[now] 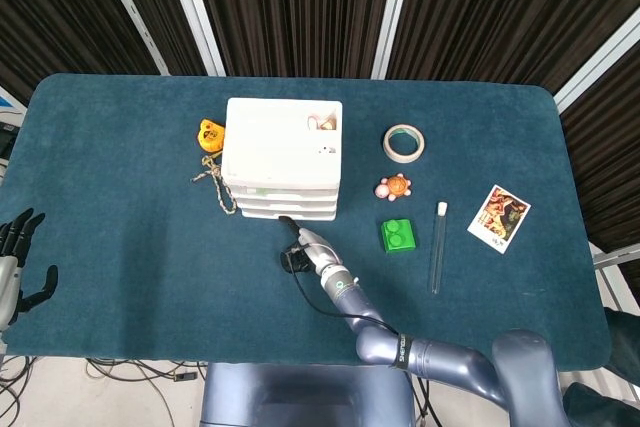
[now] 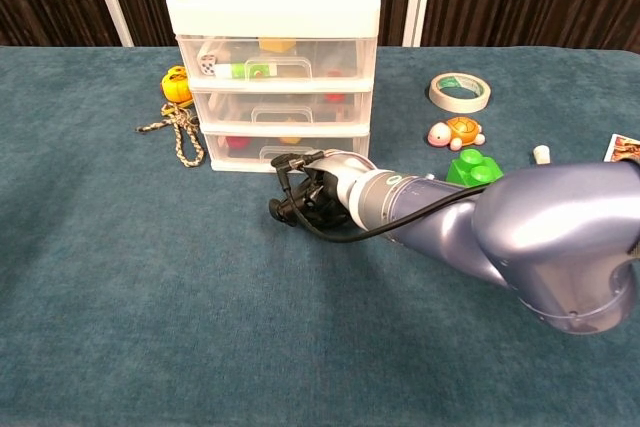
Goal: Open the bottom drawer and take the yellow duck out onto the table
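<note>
The white drawer unit (image 1: pixel 283 152) stands mid-table with three clear drawers, all closed. Through the bottom drawer's (image 2: pixel 285 152) front a small yellowish shape (image 2: pixel 290 137) shows, probably the duck. My right hand (image 2: pixel 308 192) is low over the cloth right in front of the bottom drawer. It holds nothing. One finger stretches to the drawer's handle area, and whether it touches is unclear. From above, the right hand (image 1: pixel 301 247) sits just below the unit's front edge. My left hand (image 1: pixel 18 259) hangs over the table's left part, fingers spread and empty.
An orange toy (image 1: pixel 210 134) with a rope lies left of the unit. To the right are a tape roll (image 1: pixel 404 142), a toy turtle (image 1: pixel 394 187), a green brick (image 1: pixel 399 235), a thin tube (image 1: pixel 437 247) and a photo card (image 1: pixel 499 217).
</note>
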{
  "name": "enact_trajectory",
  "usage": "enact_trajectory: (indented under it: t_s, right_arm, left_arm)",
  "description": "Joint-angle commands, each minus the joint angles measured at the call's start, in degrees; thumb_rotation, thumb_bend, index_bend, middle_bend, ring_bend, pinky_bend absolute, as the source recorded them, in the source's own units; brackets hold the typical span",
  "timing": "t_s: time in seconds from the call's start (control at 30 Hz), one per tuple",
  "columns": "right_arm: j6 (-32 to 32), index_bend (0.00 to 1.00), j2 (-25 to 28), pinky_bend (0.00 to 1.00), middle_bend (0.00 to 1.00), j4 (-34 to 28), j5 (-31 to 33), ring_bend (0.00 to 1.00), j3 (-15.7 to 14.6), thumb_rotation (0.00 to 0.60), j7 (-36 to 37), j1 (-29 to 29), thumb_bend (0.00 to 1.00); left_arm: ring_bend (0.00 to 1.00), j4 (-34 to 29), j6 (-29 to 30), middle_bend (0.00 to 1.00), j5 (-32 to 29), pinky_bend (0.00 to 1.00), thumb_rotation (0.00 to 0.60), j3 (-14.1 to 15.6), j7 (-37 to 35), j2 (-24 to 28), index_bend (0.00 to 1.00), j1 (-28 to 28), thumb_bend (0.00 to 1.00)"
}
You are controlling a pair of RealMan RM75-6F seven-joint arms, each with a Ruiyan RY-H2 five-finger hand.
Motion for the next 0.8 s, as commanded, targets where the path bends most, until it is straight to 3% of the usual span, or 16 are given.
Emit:
enact_trajectory:
  t_s: [0.03, 0.8]
  right_arm:
    - [-0.04, 0.0, -0.14, 1.0, 0.78, -0.02, 0.22, 0.9, -0.17, 0.6, -0.06, 0.16, 0.62]
    - [0.1, 0.0, -1.38, 1.0, 0.79, 2.0, 2.06, 0.9, 0.33, 0.6, 0.08, 1.48, 0.62]
  left_arm:
    - [0.0, -0.07, -0.03, 0.0, 0.01, 0.0, 0.6, 0.04, -0.03, 0.02, 0.05, 0.02, 0.48]
    - [0.0, -0.01, 0.05, 0.0, 0.18, 0.0, 0.6, 0.13, -0.17, 0.04, 0.05, 0.07, 0.48]
